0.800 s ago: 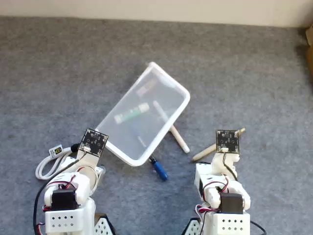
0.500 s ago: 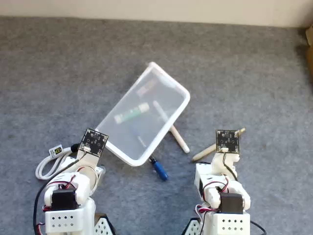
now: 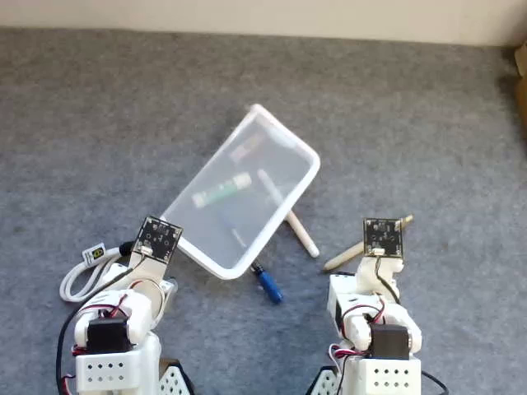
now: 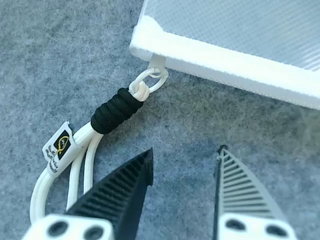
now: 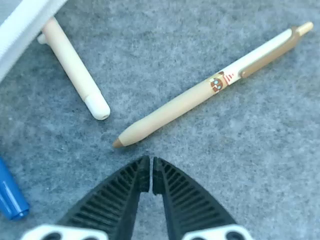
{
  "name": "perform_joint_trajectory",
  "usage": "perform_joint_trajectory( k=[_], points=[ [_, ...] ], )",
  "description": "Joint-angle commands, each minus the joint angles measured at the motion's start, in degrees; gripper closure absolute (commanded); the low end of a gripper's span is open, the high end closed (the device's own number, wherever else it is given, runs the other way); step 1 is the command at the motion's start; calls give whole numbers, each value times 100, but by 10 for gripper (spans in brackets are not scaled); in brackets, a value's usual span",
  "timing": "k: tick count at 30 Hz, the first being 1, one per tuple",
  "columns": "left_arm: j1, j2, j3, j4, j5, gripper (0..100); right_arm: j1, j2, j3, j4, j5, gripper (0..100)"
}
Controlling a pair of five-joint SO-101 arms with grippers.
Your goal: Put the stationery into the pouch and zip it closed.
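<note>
My left claw [image 4: 183, 152] hangs part open over the grey felt table [image 3: 412, 123], gripping nothing, just near of the pouch's near-left corner. The pouch [image 3: 243, 191], a translucent white one, lies slantwise in the middle of the table, running from near-left to far-right. Its zipper pull [image 4: 156, 67] is at that near corner, with a ring that carries a white cord loop [image 4: 80, 160] bound in black wrap and bearing a small tag. The cord trails away to the left beside my left arm. My right claw [image 5: 151, 170] is pressed together on nothing, low over the felt to the right of the pouch. Just far of its tips lies a tan pen [image 5: 210, 85], apart from the pouch. A cream pen [image 5: 75, 75] pokes out from under the pouch's right edge. A blue pen [image 3: 268, 284] lies at the pouch's near edge, between my two arms. Through the pouch's wall I see a green-labelled item [image 3: 221, 191] and a pale stick [image 3: 270, 188].
</note>
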Motion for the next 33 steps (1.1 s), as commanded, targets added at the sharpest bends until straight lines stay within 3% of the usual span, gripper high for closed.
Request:
perform_joint_trajectory(
  k=[1,33],
  points=[
    [101,-57,127,26,-26,800,-57,-84,699,57,53,983],
    [259,-48,119,26,-35,800,-57,-84,699,57,18,983]
  ],
)
